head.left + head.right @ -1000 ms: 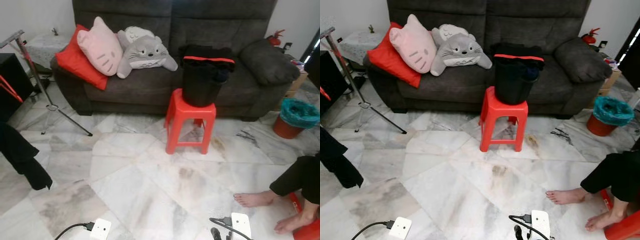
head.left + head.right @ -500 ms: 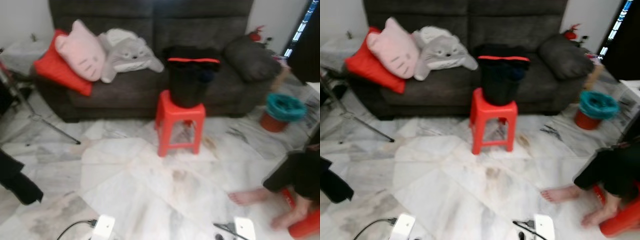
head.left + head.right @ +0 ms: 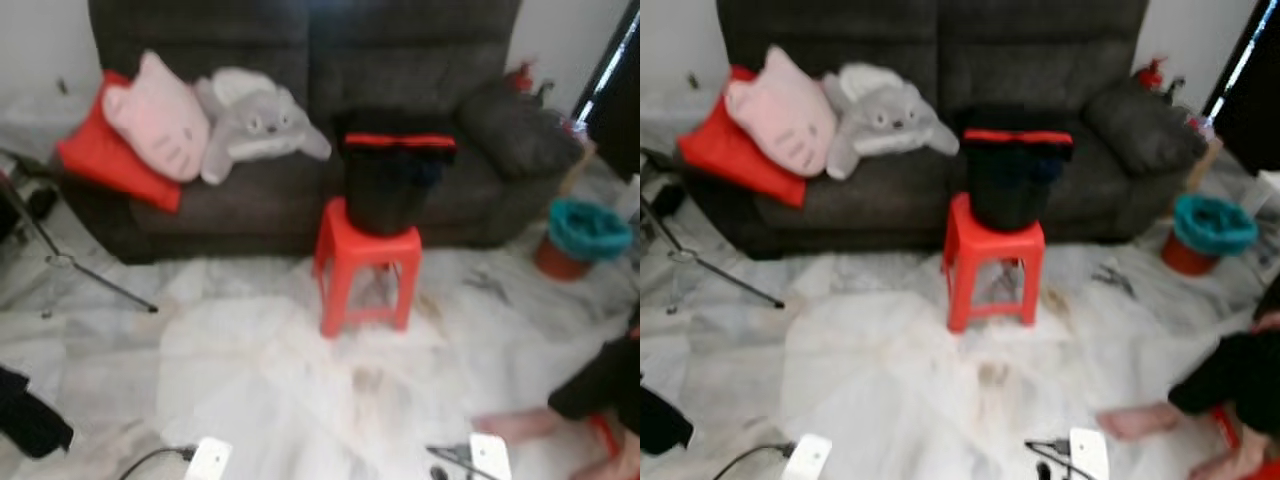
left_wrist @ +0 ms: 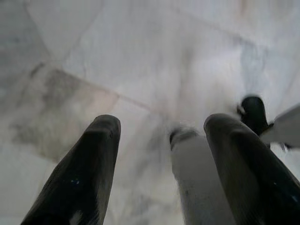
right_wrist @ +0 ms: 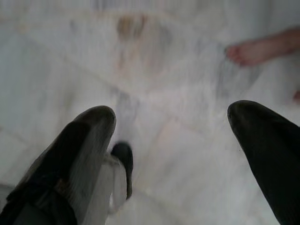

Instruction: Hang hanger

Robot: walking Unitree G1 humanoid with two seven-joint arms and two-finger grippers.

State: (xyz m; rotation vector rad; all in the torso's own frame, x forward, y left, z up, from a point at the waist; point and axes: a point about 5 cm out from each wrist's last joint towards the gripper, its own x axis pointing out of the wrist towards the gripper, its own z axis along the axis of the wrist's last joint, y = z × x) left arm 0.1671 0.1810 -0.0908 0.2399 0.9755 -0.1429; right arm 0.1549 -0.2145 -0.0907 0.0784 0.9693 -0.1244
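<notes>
A red stool [image 3: 368, 262] with a black basket [image 3: 392, 180] of clothes stands before the grey sofa [image 3: 300, 120]; any hanger is too blurred to find. Bare marble floor [image 3: 270, 380] lies open. Left gripper [image 4: 161, 126] and right gripper [image 5: 171, 117] hang spread apart, holding nothing, near a person's foot [image 5: 255, 49].

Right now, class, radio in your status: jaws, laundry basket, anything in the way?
Left gripper and right gripper open, empty, over floor. Black basket on red stool ahead. Person's foot at right.
</notes>
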